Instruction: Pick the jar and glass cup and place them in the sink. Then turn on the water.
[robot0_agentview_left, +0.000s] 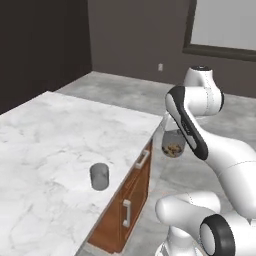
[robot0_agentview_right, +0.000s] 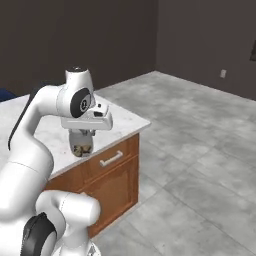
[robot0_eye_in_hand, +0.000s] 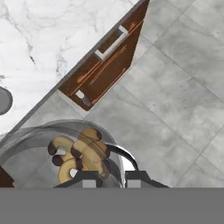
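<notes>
Fingers (robot0_eye_in_hand: 108, 178): I have them clamped on the jar (robot0_agentview_left: 173, 145), lifted off the bench (robot0_agentview_left: 60, 145).
Carry: I'd keep it upright, travel slowly.

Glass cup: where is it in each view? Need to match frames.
Left base view: glass cup stands on the marble counter, lower centre-left, near the counter's edge.
Right base view: I can't make it out; the arm covers much of the counter.
Hand view: cut off at the left edge, seen from above on the marble.
Shared landmark: the silver drawer handle on the wooden cabinet front.
</notes>
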